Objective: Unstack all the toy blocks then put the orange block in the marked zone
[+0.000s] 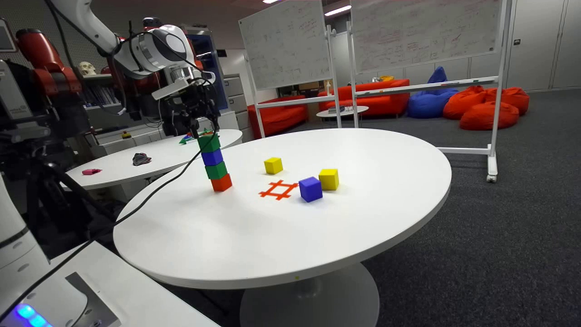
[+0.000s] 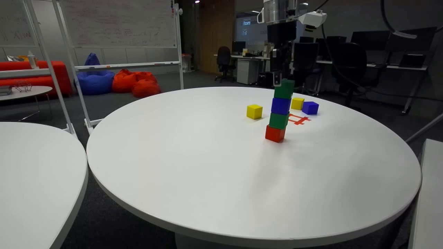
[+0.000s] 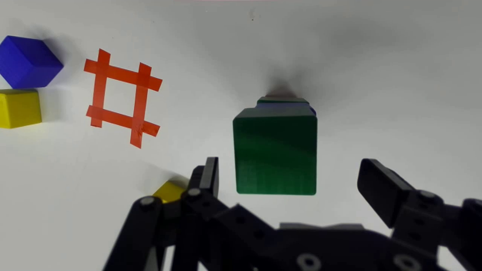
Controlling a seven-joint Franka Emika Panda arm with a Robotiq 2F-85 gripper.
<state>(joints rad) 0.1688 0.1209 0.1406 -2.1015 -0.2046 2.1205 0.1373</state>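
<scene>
1. Jaws wide, the gripper (image 3: 289,169) is hovering at the top of the block tower (image 2: 279,108).
2. The orange block (image 1: 221,183) is forming the tower's base.
3. The marked zone (image 3: 139,101) is lying near the tower.

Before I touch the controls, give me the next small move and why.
I'd probably lower the open black two-fingered gripper slightly around the green cube topping the four-cube stack. In the wrist view, gaps flank it; in an exterior view, the fingertips look only level with its upper part. The orange-red cube is lowest, so the top likely comes off first.
</scene>
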